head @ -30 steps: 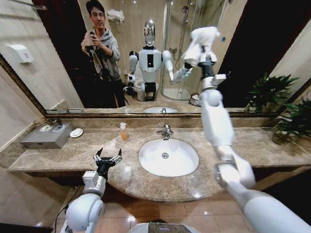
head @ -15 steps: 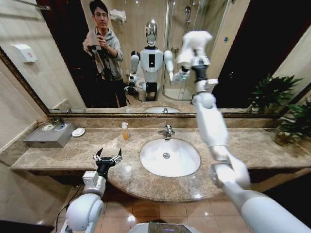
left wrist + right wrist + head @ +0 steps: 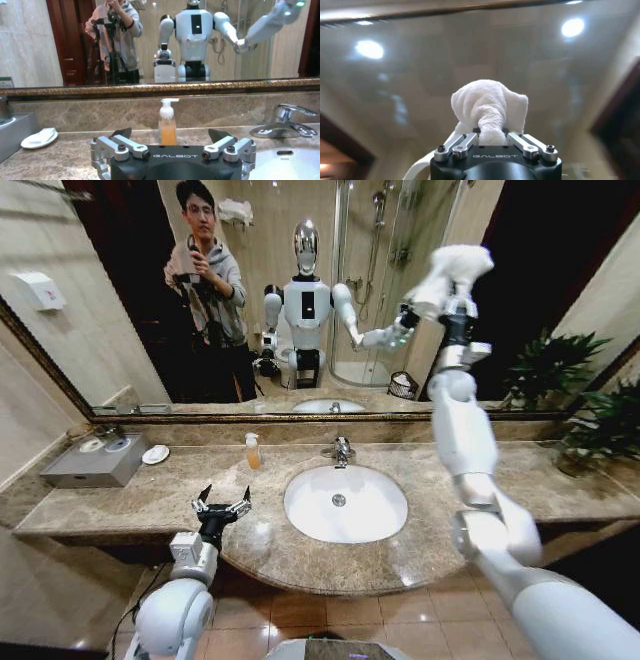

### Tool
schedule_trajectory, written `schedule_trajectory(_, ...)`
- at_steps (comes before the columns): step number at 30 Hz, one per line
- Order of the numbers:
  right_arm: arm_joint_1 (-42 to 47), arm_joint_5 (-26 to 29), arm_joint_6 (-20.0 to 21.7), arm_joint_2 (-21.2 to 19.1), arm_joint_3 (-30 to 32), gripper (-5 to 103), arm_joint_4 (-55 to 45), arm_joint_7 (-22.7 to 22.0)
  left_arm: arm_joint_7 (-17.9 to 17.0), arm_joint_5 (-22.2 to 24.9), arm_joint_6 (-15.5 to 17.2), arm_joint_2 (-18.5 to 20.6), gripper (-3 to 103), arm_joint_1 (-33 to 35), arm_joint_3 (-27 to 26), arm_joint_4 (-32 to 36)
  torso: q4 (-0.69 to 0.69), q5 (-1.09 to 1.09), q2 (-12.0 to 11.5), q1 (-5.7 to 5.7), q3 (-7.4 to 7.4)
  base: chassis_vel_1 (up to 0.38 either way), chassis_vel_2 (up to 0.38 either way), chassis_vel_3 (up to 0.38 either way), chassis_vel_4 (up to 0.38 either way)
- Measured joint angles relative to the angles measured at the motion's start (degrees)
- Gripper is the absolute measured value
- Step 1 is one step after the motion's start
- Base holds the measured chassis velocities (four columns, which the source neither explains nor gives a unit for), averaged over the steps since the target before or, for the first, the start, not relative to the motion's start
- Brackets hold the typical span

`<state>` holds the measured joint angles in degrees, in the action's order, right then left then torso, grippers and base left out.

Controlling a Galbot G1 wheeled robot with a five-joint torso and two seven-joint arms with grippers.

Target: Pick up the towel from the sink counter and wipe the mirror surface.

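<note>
High near the mirror's (image 3: pixel 120 290) top edge, right gripper (image 3: pixel 452 280) pinches towel (image 3: pixel 452 265) for wiping; left gripper (image 3: pixel 222 505) idles wide-open above the counter's (image 3: pixel 130 500) front edge.

Hotel-style bathroom: marble sink counter (image 3: pixel 130 505) with oval basin (image 3: pixel 345 503) and chrome faucet (image 3: pixel 341 449), wide framed mirror (image 3: pixel 150 300), soap bottle (image 3: pixel 253 451), soap dish (image 3: pixel 155 454), glass shower reflected behind, potted plants (image 3: pixel 590 425) at the right.
</note>
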<state>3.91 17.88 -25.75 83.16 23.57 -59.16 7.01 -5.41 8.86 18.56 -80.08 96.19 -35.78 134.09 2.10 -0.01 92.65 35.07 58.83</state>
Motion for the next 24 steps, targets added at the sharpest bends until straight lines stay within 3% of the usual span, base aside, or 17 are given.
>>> schedule_trajectory(4,-0.62,-2.36,0.63,4.2,-1.48,15,-0.87,0.78,0.0,0.0,0.0,0.0,100,0.0,0.0,0.0,0.03,-0.03,0.0,0.0,0.0,0.0,0.0,0.0,0.0)
schedule_trajectory(9,-0.73,-2.71,1.11,3.42,-1.58,15,-1.27,0.77,0.0,0.0,0.0,0.0,100,0.0,0.0,0.0,0.03,-0.01,0.0,0.0,0.0,0.0,0.0,0.0,0.0)
schedule_trajectory(16,-3.43,0.6,0.72,-7.32,2.87,15,2.39,-0.92,0.0,0.0,0.0,0.0,100,0.0,0.0,0.0,-0.11,0.05,0.0,0.0,0.0,0.0,0.0,0.0,0.0)
schedule_trajectory(20,-4.57,2.55,0.27,-10.23,3.13,15,4.13,-2.02,0.0,0.0,0.0,0.0,100,0.0,0.0,0.0,-0.09,0.05,0.0,0.01,0.0,0.0,0.0,0.0,0.0)
schedule_trajectory(24,-4.53,2.21,0.29,-9.0,2.49,15,3.85,-2.29,0.0,0.0,0.0,0.0,100,0.0,0.01,0.0,-0.06,0.05,0.0,0.0,0.0,0.0,0.0,0.0,0.0)
